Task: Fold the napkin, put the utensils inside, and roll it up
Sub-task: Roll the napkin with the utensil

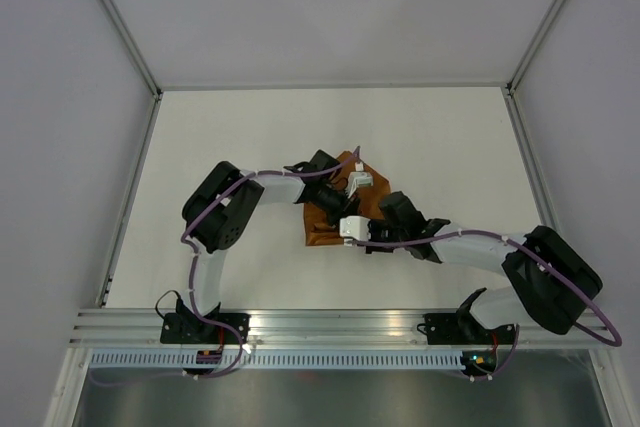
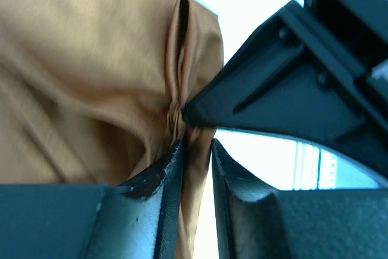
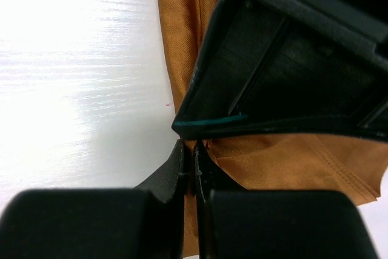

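Top external: napkin (image 1: 322, 235) bunched mid-table between both arms.
Left gripper (image 2: 194, 165): narrow, opening around a cloth fold.
Right gripper (image 3: 189, 165): clamped on neighbouring fold edge, probably to fold over.

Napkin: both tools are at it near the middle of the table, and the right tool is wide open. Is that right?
No, one thing is off. The left tool and the right tool are both at the napkin near the middle of the table. But the right tool is shut on the cloth's edge, not wide open; the right wrist view shows it.
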`<action>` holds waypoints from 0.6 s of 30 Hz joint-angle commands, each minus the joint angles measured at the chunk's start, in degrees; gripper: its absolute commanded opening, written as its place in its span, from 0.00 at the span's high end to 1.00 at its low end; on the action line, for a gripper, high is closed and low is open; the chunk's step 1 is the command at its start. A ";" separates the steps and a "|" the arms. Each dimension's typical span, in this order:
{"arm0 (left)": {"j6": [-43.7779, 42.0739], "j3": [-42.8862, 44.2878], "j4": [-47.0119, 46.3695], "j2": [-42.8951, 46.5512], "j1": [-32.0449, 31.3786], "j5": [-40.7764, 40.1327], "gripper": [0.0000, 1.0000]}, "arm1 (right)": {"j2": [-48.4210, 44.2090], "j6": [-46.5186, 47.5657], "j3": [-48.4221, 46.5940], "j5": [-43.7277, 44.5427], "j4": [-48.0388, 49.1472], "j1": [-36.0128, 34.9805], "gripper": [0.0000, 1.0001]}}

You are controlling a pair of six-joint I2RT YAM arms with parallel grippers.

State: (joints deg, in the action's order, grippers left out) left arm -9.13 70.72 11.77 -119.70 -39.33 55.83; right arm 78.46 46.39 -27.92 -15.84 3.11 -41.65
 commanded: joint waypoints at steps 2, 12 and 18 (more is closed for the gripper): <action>7.18 -3.21 -3.05 3.77 3.29 -1.87 0.68 | 2.75 -0.16 -5.46 -4.54 -12.06 3.76 0.99; 15.62 -5.68 -11.42 7.55 6.11 -4.75 0.66 | 6.88 2.65 -11.19 -9.99 -21.39 9.12 1.00; 21.33 -13.02 -23.14 19.54 7.25 -21.32 0.67 | 18.07 8.59 -23.52 -19.45 -37.92 15.17 1.00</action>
State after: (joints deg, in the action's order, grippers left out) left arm 6.74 62.17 -0.84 -109.80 -32.58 45.63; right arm 88.40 49.63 -43.90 -28.62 -19.90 -29.74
